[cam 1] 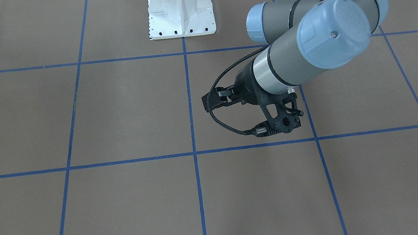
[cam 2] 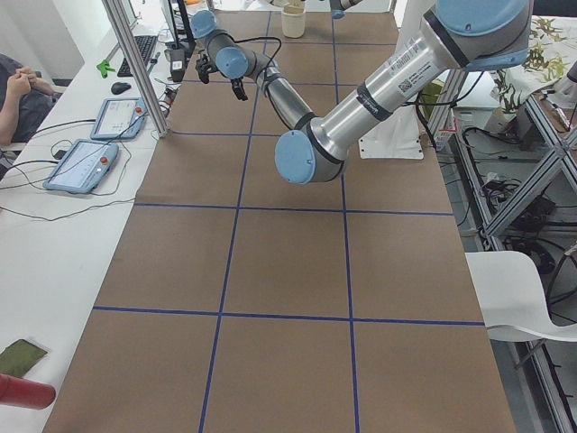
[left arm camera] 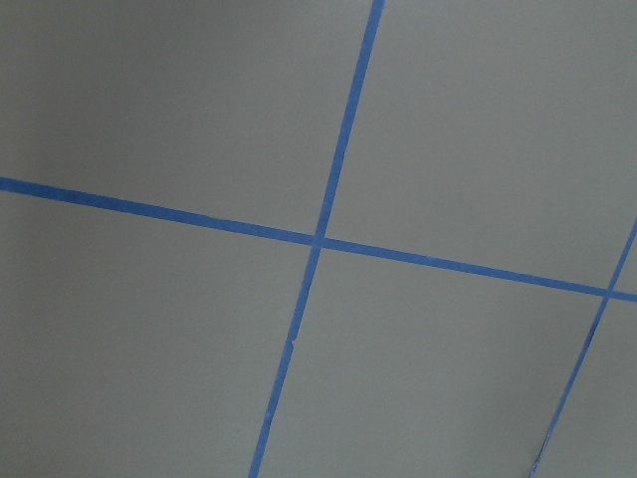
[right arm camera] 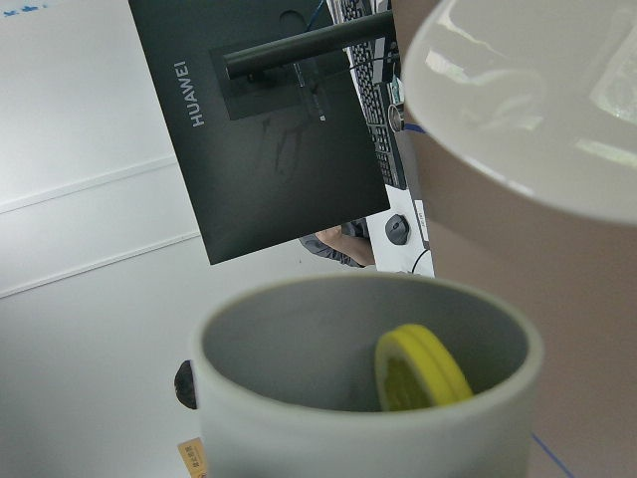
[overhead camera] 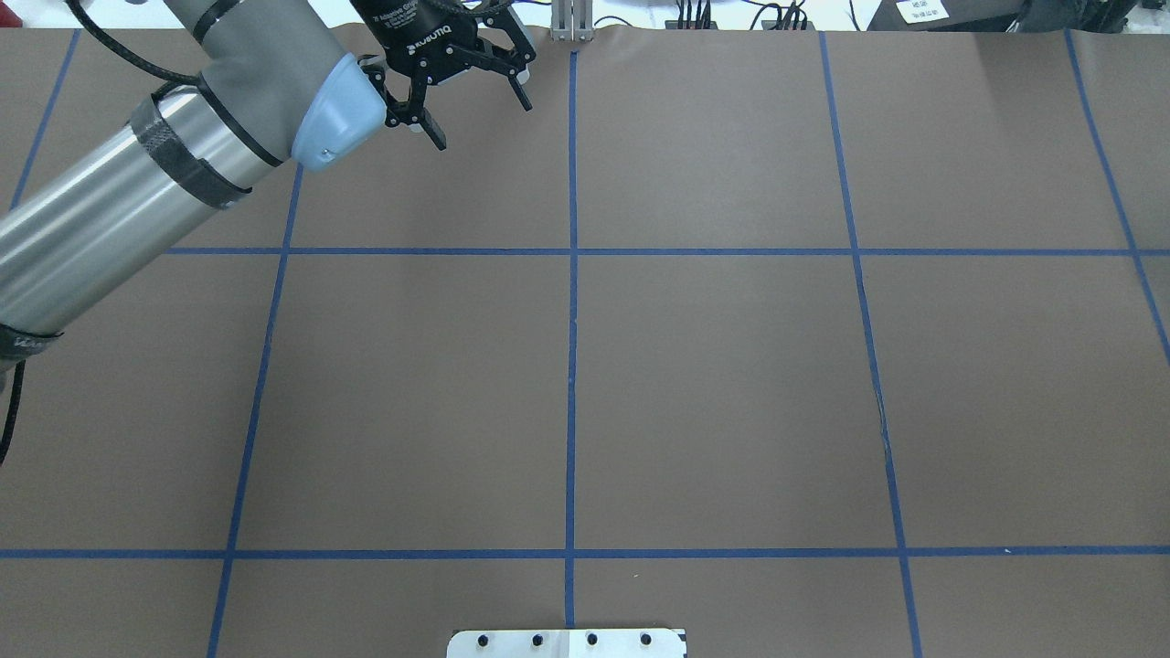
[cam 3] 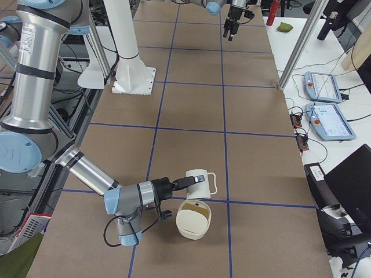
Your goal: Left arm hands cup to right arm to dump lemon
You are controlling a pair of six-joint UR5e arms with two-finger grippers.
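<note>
Brown paper covers your table (overhead camera: 713, 384), ruled into squares by blue tape lines (overhead camera: 572, 366). Count with me: two arms, one cup, one piece of lemon, and one more pale vessel.

Nearest to the camera at the robot's right end, the right arm (cam 3: 87, 169) is raised, its forearm almost level well above the paper and its wrist pointing across the table towards your side. The right gripper (cam 3: 181, 183) meets the side of the cup (cam 3: 197, 180), whose loop handle points away from it. You cannot tell from that side view whether the fingers are clamped on it, and the right wrist camera shows no fingers. That camera looks into the cup's grey inside, where the lemon (right arm camera: 420, 370), a yellow slice on edge, leans against the wall. Below the cup, towards the table's end, the pale vessel (cam 3: 188, 230) stands upright with its brownish inside showing; it may be a bowl or a wider cup.

Farther along stands the white mount (cam 1: 181, 14).

Farthest, the left arm (overhead camera: 101, 219) comes in from the robot's left, bends at the elbow and reaches out over the table. A black holed bracket (cam 1: 281, 120) and a braided cable (cam 1: 217, 120) sit at its wrist. The left gripper (overhead camera: 482, 123) points down over the paper, fingers spread wide, holding nothing, well apart from the cup.
</note>
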